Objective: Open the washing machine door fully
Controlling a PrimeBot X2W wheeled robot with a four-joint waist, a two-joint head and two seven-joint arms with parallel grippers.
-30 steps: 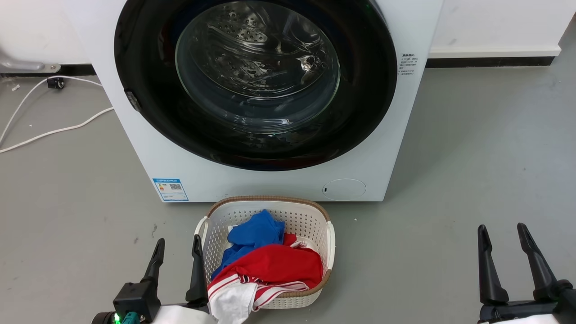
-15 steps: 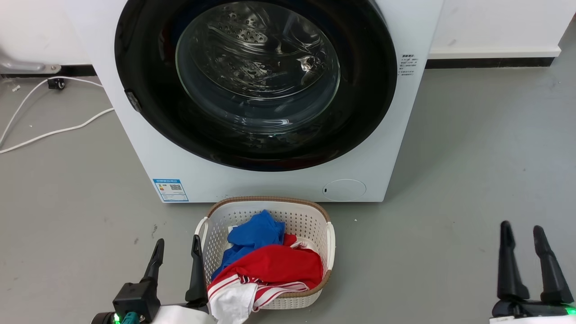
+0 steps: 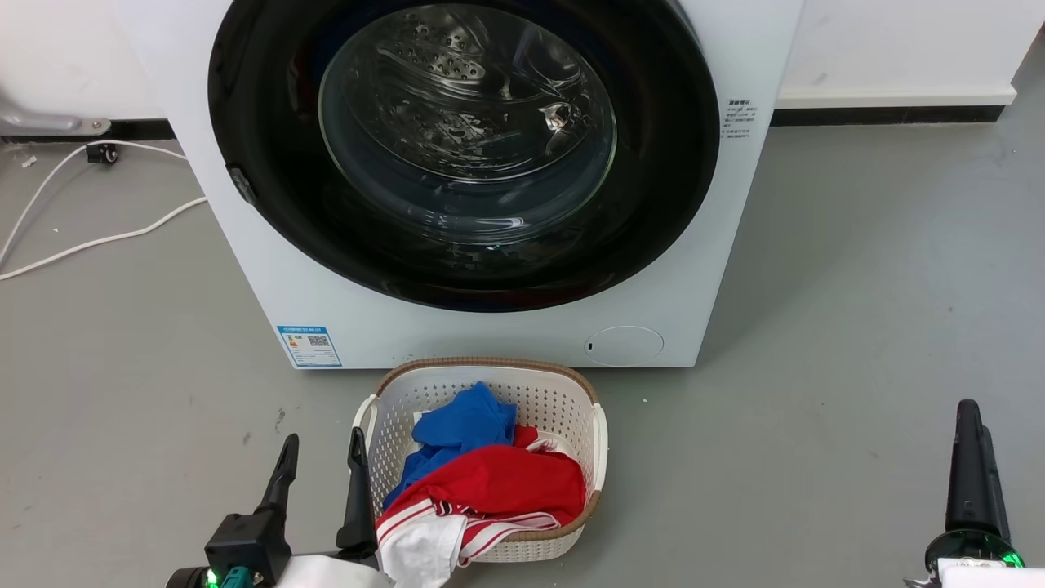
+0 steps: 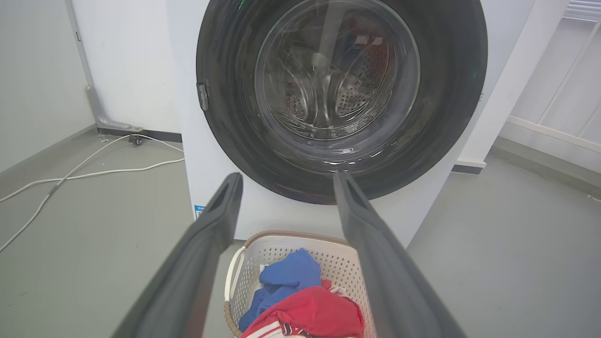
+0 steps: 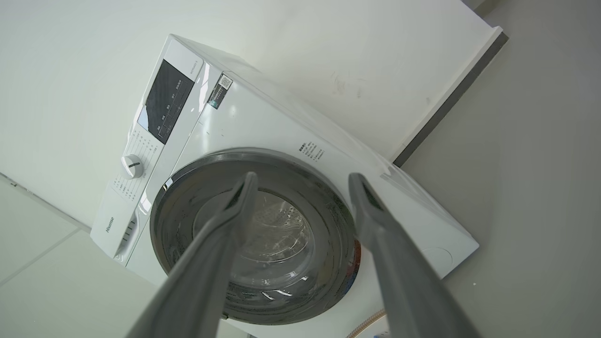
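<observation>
Head view, nearest first: how do the grippers stand?

– Both hang well short of the washing machine (image 3: 490, 336). The left gripper (image 3: 323, 441) has its fingers apart and empty, just beside the laundry basket (image 3: 563, 400) that sits on the floor against the washing machine's front. The right gripper (image 3: 969, 416) shows edge-on there. The right wrist view shows its fingers (image 5: 211, 263) spread too, holding nothing.

And the door?

– The washing machine door (image 3: 464, 151) lies shut, flush on the washing machine's front, with neither gripper touching it.

So how should the opening go?

– First find the free edge. A small metal piece (image 3: 238, 181) sits on the door's rim at the washing machine's left side, and I cannot tell whether it is hinge or catch. I would hook one finger behind the rim opposite the hinge. Then pull along the door's arc, not straight out. The basket in front of the washing machine looks likely to crowd the arm, so reach in from above it.
</observation>
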